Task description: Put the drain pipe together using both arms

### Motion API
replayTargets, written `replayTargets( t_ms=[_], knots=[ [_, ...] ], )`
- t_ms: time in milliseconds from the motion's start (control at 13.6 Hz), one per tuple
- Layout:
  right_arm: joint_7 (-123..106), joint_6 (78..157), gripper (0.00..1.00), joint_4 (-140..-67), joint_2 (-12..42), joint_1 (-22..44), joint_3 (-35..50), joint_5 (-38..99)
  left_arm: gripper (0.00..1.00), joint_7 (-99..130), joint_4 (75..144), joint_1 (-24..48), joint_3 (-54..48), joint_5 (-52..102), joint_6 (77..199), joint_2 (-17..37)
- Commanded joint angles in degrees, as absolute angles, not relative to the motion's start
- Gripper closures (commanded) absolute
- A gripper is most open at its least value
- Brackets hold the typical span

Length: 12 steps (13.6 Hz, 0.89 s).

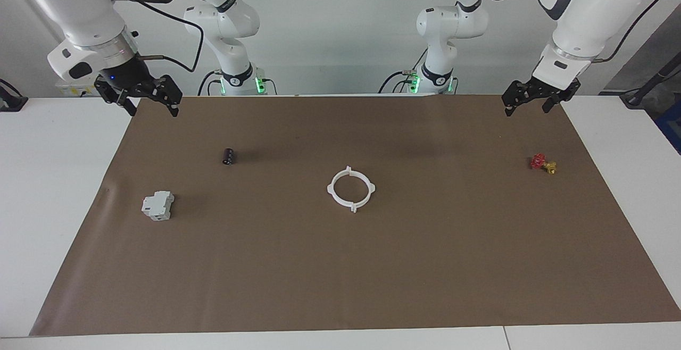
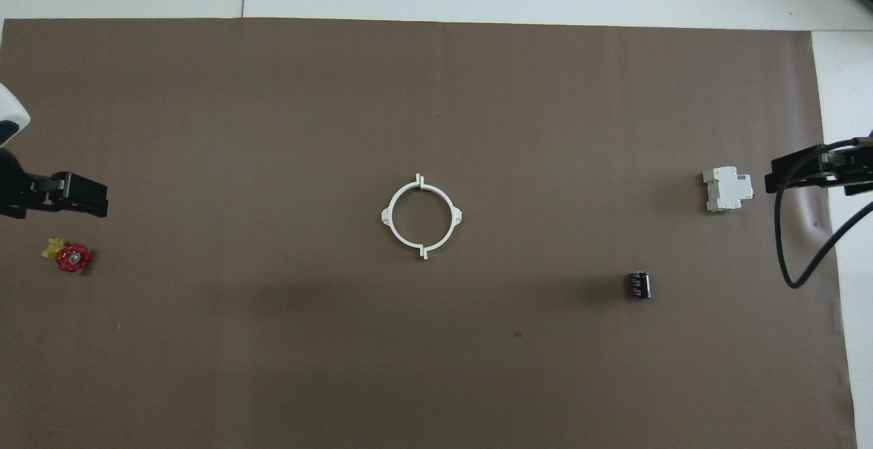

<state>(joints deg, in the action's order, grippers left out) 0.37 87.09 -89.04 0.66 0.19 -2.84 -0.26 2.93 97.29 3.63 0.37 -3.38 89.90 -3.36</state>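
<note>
Nearest the robots, both arms are raised off the table with nothing in their claws. The right gripper point(image 1: 150, 100) hangs over the mat's edge at the right arm's end, its wrist angled down, jaws spread wide and empty. The left gripper point(image 1: 526, 102) hangs over the brown mat point(image 1: 372, 265) at the left arm's end, pointing down from a bent wrist, its jaws likewise wide and holding nothing.

Farther out on the mat lies a small black cylinder point(image 1: 229, 156) toward the right arm's end, and a red-and-yellow valve point(image 1: 543, 164) toward the left arm's end. The left gripper is high over the valve's area but clear of it.

Farther still, the drain pipe point(image 1: 351, 188) sits flat in the middle of the mat, its two white half-rings closed together into one ring with tabs sticking out, well apart from both claws. A grey blocky device point(image 1: 158, 206) rests toward the right arm's end.
</note>
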Motion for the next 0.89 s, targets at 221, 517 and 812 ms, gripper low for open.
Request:
replayTargets(
  t_ms=[221, 517, 812],
  knots=[
    [-1.1, 88.2, 0.00, -90.6, -0.4, -0.2, -2.8, 0.6, 0.00, 3.5, 95.5, 4.3, 1.2, -2.3, 89.7, -3.1],
    [-1.1, 88.2, 0.00, -90.5, -0.4, -0.2, -2.8, 0.6, 0.00, 3.5, 95.4, 4.4, 1.1, -2.3, 90.0, -3.2],
    [-1.1, 88.2, 0.00, -90.6, -0.4, -0.2, -2.8, 0.6, 0.00, 3.6, 95.4, 4.4, 1.0, -2.3, 90.2, -3.1]
  ],
)
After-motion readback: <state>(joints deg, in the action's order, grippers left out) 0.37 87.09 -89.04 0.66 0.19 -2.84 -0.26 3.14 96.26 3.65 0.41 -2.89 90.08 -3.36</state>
